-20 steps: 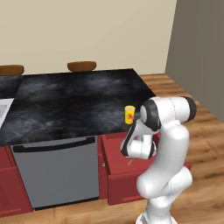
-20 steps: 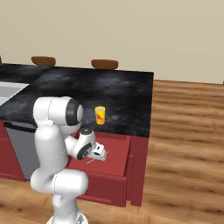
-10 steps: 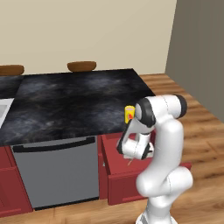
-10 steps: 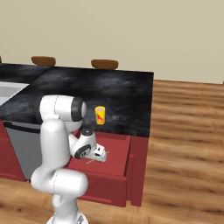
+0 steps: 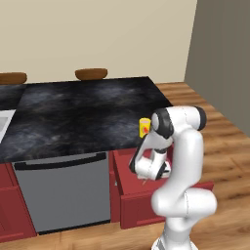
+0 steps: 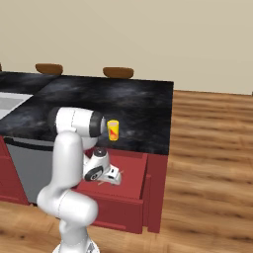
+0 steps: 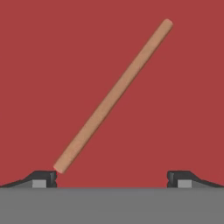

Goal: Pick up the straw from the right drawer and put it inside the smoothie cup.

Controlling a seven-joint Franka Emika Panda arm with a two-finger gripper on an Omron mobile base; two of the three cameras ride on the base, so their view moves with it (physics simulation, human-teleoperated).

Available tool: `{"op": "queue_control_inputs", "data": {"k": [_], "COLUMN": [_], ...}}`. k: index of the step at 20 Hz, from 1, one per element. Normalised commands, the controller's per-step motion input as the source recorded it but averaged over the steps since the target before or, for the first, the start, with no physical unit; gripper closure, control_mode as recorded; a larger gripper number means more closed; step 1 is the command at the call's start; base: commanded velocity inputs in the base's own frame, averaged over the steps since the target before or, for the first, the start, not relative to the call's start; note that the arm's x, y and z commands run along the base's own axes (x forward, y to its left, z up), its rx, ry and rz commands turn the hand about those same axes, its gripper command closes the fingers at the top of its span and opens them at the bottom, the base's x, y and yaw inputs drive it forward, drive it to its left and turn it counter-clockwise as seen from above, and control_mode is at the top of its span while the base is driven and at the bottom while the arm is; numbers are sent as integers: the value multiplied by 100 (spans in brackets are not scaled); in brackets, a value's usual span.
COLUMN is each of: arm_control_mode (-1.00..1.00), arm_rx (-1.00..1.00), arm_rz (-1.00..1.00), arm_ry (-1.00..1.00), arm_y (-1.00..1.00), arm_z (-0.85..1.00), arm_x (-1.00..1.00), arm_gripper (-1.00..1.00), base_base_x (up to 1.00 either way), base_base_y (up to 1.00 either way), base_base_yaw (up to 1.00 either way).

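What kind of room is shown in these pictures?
A kitchen, most likely: a dark stone counter, a grey dishwasher under it, and red cabinets with an open drawer. A yellow cup stands on the counter.

1. Dark marbled counter [image 5: 88, 117] carrying a small yellow cup [image 5: 144, 127] near its front right edge
2. Two brown bowls [image 6: 118, 72] at the counter's far edge
3. Open red drawer [image 6: 126, 197] below the counter, a tan straw [image 7: 113, 94] lying on its floor

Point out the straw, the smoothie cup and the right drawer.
straw [image 7: 113, 96], hand view, middle of the stick.
smoothie cup [image 6: 113, 130], right base view, its side.
right drawer [image 6: 118, 214], right base view, front panel.
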Motion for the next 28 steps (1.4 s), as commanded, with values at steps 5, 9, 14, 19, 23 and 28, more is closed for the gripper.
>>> {"op": "queue_control_inputs", "data": {"k": [5,9,14,19,23,28], "arm_control_mode": [-100,-100,-100,-100,-100,-100], "arm_rx": [0,0,0,0,0,0], "arm_rz": [-1,-2,-3,-4,-4,-3], "arm_ry": [0,0,0,0,0,0], "arm_y": [0,0,0,0,0,0], "arm_z": [-6,0,0,0,0,-1], "arm_x": [16,24,35,42,36,27], "arm_gripper": [-100,-100,-100,-100,-100,-100], "base_base_x": [0,0,0,0,0,0], "base_base_y": [0,0,0,0,0,0], "base_base_yaw": [0,0,0,0,0,0]}}
